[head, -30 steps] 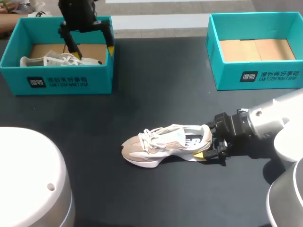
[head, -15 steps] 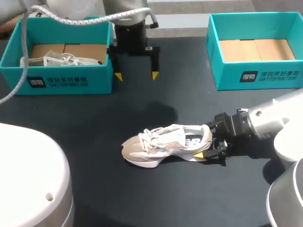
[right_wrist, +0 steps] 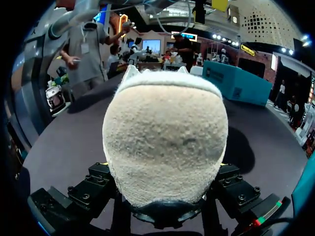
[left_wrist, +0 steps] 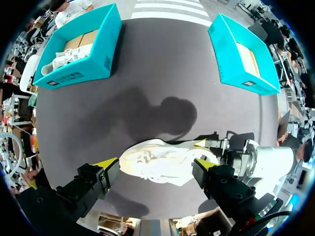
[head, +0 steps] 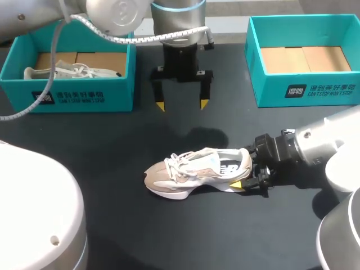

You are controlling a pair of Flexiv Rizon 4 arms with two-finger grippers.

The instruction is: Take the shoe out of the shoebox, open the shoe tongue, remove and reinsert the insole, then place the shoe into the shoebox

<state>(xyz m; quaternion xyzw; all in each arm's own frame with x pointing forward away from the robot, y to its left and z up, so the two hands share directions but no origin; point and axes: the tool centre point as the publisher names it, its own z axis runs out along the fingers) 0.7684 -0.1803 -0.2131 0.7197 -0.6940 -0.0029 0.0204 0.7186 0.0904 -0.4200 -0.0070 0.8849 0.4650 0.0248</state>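
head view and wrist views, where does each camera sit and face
Head view: above and behind the robot, looking down on the table; both arms show, left gripper open, right gripper gripping the shoe by its heel.
Left wrist view: on the left wrist, looking down between its open fingers at the shoe.
Right wrist view: on the right wrist, facing along the table at the heel; its finger bases show.
Shared: head and left wrist views both show the shoe, the filled shoebox and the empty shoebox.
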